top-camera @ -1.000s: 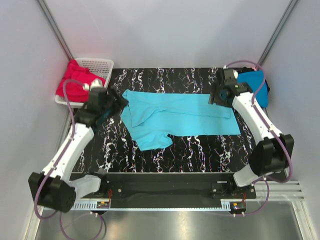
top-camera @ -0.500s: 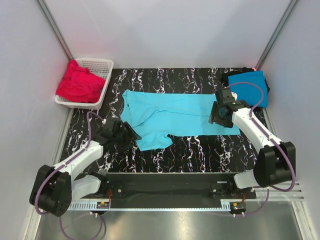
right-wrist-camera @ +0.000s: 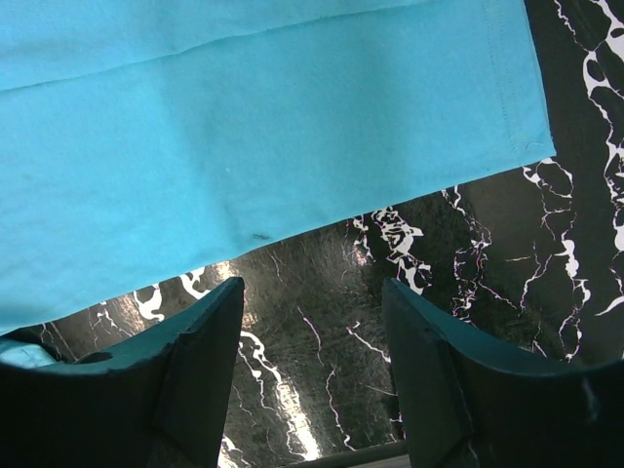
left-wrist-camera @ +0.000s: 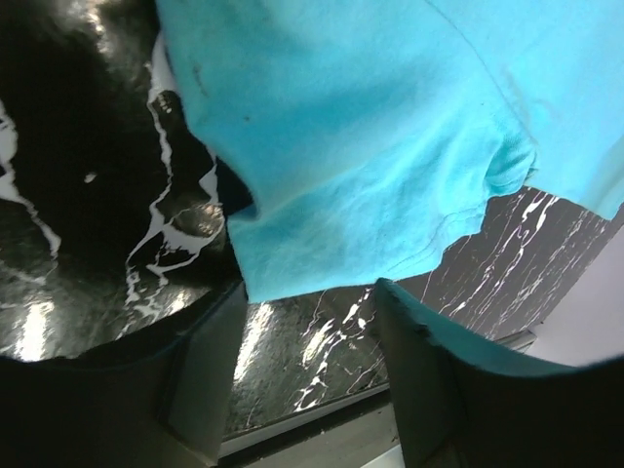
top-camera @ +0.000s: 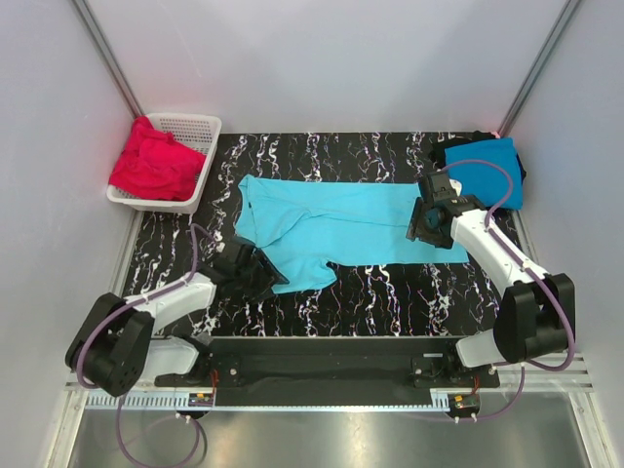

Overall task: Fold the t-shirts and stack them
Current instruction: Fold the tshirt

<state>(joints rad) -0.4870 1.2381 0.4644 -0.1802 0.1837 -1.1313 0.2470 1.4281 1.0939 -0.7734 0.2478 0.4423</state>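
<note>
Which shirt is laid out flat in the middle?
The light turquoise t-shirt; the red ones are heaped in the basket, the blue one lies in the corner.

From above, you can see the left end effector's fingertips, at the turquoise t-shirt's edge. The right end effector hides a patch of that shirt's hem. Both wrist views crop the shirt. The black t-shirt lies mostly under the deeper blue t-shirt. You cannot count the red t-shirts in the basket.
</note>
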